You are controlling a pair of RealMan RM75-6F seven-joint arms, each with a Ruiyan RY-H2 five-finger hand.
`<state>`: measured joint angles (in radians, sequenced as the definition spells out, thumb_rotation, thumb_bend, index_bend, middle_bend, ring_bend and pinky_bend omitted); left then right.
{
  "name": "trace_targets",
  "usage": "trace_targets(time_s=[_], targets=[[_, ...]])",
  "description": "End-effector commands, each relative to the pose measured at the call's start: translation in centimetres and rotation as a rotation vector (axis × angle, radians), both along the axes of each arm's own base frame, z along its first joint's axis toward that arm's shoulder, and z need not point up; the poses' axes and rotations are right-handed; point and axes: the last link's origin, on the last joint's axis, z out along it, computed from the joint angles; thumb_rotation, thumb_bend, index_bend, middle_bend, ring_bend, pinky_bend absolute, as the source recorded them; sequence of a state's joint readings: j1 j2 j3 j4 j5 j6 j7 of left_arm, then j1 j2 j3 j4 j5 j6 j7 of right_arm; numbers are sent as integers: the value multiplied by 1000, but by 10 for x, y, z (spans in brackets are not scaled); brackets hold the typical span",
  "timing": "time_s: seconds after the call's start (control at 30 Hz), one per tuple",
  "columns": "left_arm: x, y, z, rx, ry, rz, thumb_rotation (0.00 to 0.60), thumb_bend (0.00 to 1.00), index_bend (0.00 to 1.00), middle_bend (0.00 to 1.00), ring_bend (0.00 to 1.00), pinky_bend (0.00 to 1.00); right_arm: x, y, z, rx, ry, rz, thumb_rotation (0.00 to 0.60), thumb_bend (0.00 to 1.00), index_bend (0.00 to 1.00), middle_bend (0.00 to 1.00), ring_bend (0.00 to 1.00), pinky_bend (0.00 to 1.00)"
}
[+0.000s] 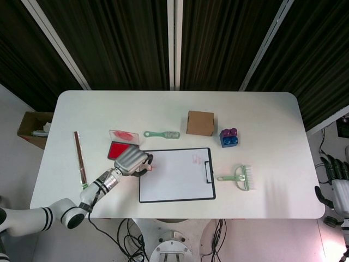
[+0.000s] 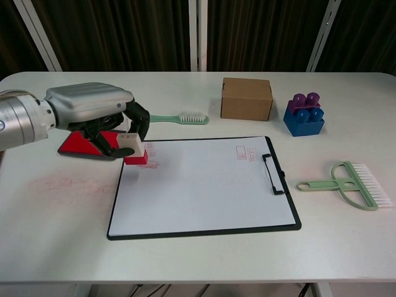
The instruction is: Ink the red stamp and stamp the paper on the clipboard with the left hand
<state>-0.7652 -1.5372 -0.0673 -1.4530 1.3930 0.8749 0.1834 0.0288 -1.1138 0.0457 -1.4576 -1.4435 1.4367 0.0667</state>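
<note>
1 red stamp (image 2: pixel 135 153) gripped in left robot hand (image 2: pixel 102 120), over 1 clipboard (image 2: pixel 204 230).

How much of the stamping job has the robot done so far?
Inking looks done: the left hand holds the red stamp away from the ink pad, its red base facing down. Right now the stamp sits at the paper's left edge on the clipboard, beside older red marks; I cannot tell if it touches. Left: press, then lift. The right hand waits off the table.
</note>
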Motion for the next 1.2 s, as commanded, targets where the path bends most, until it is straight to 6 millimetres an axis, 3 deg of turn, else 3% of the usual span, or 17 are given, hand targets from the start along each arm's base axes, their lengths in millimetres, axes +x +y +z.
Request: trace_targets(time_s=[0.03, 0.37, 1.2], targets=[[3, 0, -5, -5, 5, -6, 600, 435, 748, 773, 854, 922, -1, 0, 1, -1, 0, -5, 600, 318, 0, 0, 0, 0], [11, 9, -18, -5, 30, 0, 600, 435, 748, 774, 854, 922, -5, -1, 0, 3, -1, -14, 600, 318, 0, 0, 0, 0], [4, 26, -30, 4, 50, 49, 600, 436, 748, 773, 854, 923, -11, -4, -1, 7, 2, -38, 600, 320, 0, 0, 0, 0]])
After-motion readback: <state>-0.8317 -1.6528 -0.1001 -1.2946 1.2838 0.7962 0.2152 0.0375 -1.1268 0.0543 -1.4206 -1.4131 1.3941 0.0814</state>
